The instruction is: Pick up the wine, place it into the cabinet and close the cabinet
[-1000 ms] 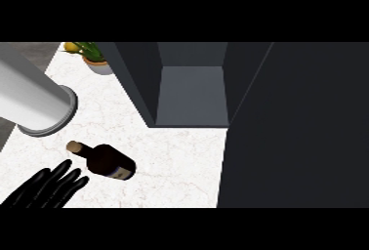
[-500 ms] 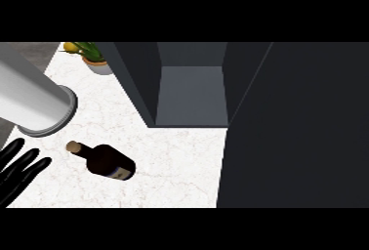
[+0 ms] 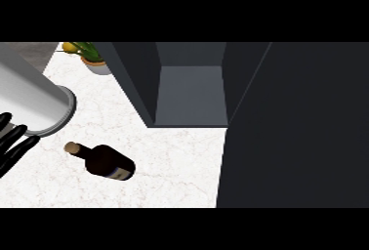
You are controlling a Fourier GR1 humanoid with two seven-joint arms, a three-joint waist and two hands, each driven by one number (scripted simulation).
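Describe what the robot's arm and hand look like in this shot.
At the view's left edge, the left hand shows only as slim black fingers with rounded tips and a faint sheen. Above it stands a thick, smooth, light grey cylindrical object, not part of the arm, with a darker rim at its end. No cables or markings show. The right hand is out of view.

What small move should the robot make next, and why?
Probably bring the left hand in from the view's left edge toward the wine bottle and curl its fingers round the body. The bottle stands untouched on the counter, cork up, and the cabinet stands open.
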